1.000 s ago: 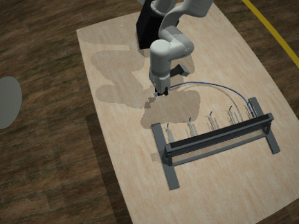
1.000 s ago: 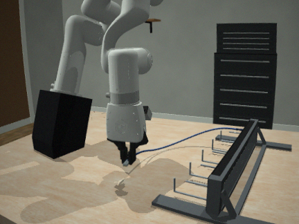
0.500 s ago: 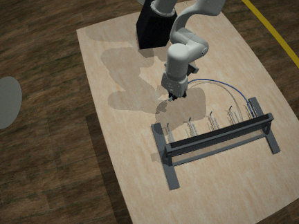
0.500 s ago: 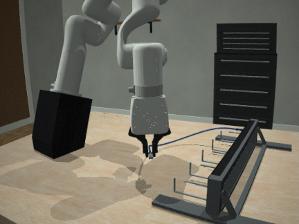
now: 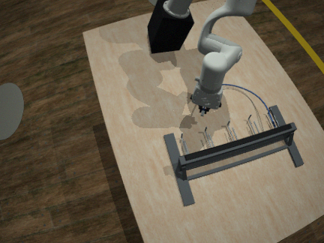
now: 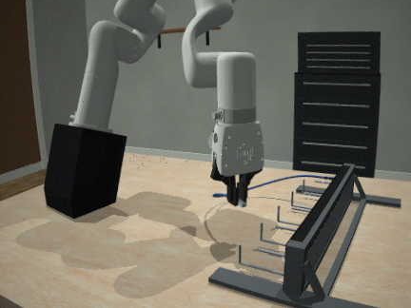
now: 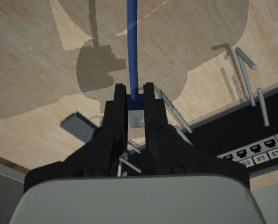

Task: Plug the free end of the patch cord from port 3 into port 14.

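Note:
My gripper (image 5: 202,112) points down above the table, a short way behind the grey rack (image 5: 236,148), and is shut on the plug (image 7: 136,119) at the free end of the blue patch cord (image 5: 250,92). In the wrist view the cord (image 7: 132,45) runs straight away from the fingertips. In the exterior view the gripper (image 6: 237,199) hangs a little above the table, and the cord (image 6: 290,178) arcs from it back to the rack's far end. The rack's port strip with white number plates (image 7: 252,153) shows at the lower right of the wrist view. The port numbers are too small to read.
Wire cable brackets (image 6: 266,238) stick out from the rack toward the gripper. The arm's black base box (image 5: 169,25) stands at the back of the table. A black cabinet (image 6: 338,103) stands behind the table in the exterior view.

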Tool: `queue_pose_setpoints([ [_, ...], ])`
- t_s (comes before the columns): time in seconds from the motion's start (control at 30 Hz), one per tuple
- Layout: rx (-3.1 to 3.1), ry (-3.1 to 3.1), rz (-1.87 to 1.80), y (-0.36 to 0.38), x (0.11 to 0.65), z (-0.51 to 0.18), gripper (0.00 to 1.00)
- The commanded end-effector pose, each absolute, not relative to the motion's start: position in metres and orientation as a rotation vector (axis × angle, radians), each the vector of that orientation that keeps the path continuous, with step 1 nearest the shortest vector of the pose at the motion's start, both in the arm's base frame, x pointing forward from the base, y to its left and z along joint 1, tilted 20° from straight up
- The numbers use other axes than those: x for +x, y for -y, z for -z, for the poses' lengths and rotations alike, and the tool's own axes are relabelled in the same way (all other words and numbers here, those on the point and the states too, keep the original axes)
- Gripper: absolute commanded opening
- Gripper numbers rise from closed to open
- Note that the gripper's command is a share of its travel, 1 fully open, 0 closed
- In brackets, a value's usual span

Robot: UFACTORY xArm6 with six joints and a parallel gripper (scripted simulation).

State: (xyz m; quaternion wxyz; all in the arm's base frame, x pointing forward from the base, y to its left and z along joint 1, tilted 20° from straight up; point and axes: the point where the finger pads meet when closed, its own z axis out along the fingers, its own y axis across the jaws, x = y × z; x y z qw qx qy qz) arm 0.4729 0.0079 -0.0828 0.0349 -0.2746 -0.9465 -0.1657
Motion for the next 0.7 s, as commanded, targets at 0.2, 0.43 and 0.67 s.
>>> queue_pose_setpoints([
  [0.2,-0.360,3.061,0.534,-0.044,0.513,0.056,0.00],
  [0.43,-0.172,3.098,0.537,-0.058,0.527,0.047,0.00],
  [0.67,-0.028,3.117,0.539,-0.068,0.537,0.039,0.00],
])
